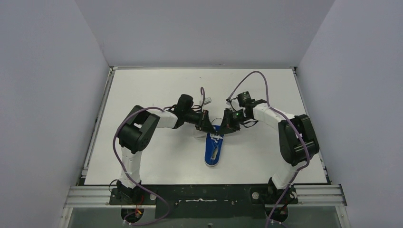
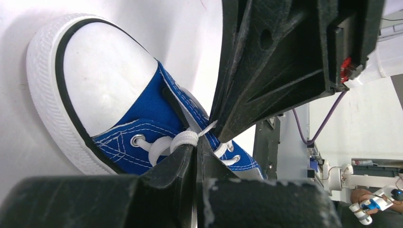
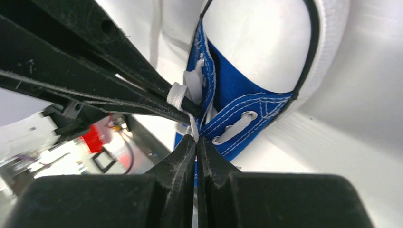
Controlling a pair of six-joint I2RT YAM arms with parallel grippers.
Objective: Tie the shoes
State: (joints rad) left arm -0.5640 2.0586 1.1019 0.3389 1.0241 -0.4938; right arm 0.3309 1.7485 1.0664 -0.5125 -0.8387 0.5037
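Note:
The blue canvas sneaker [image 1: 214, 151] lies in the middle of the table, its white toe cap [image 2: 102, 78] at the far end, under both grippers. My left gripper [image 1: 207, 124] is shut on a white lace [image 2: 186, 139] over the eyelets, fingertips together [image 2: 196, 144]. My right gripper [image 1: 227, 124] is shut on another strand of the white lace [image 3: 192, 128], pinched at the tips [image 3: 195, 138]. The two grippers meet tip to tip above the shoe's laced part. In each wrist view the other gripper's black fingers [image 2: 266, 71] [image 3: 95, 80] cross the frame.
The white table [image 1: 157, 156] is walled by grey panels on three sides. Purple cables [image 1: 252, 78] arc over the right arm and loop by the left arm. A small white connector [image 1: 207, 100] lies beyond the grippers. A metal rail [image 1: 199, 194] runs along the near edge.

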